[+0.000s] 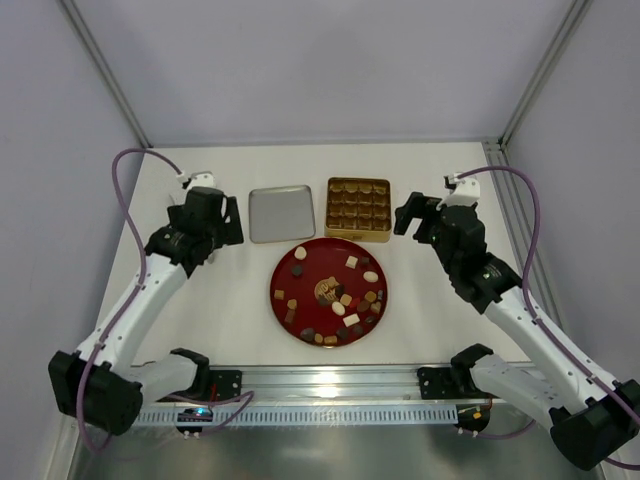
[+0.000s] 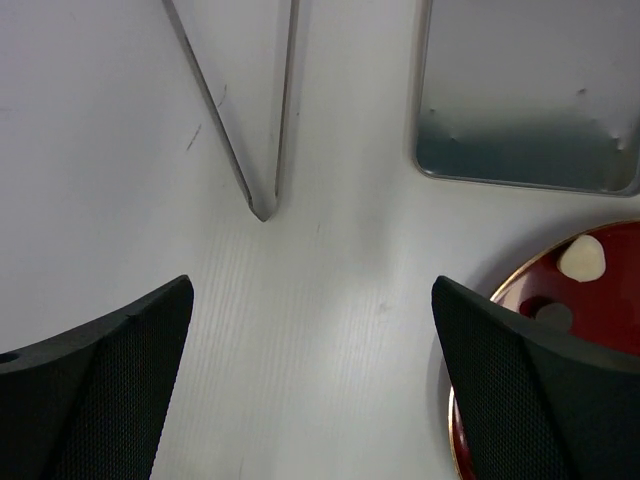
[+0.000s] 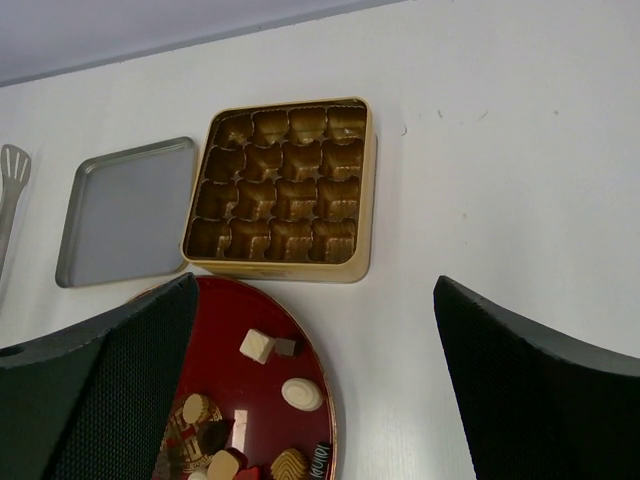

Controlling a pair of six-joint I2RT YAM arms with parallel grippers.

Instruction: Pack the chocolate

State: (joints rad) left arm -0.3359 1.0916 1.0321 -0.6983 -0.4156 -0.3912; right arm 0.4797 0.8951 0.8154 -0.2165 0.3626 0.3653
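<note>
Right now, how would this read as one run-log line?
chocolates: on red plate | gold tin: empty | left end effector: open, empty | right end effector: open, empty

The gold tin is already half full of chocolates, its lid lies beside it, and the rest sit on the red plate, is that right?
Not quite. The gold tin is empty, every cell bare, as the right wrist view shows. Its lid does lie beside it, and the chocolates sit on the red plate.
</note>
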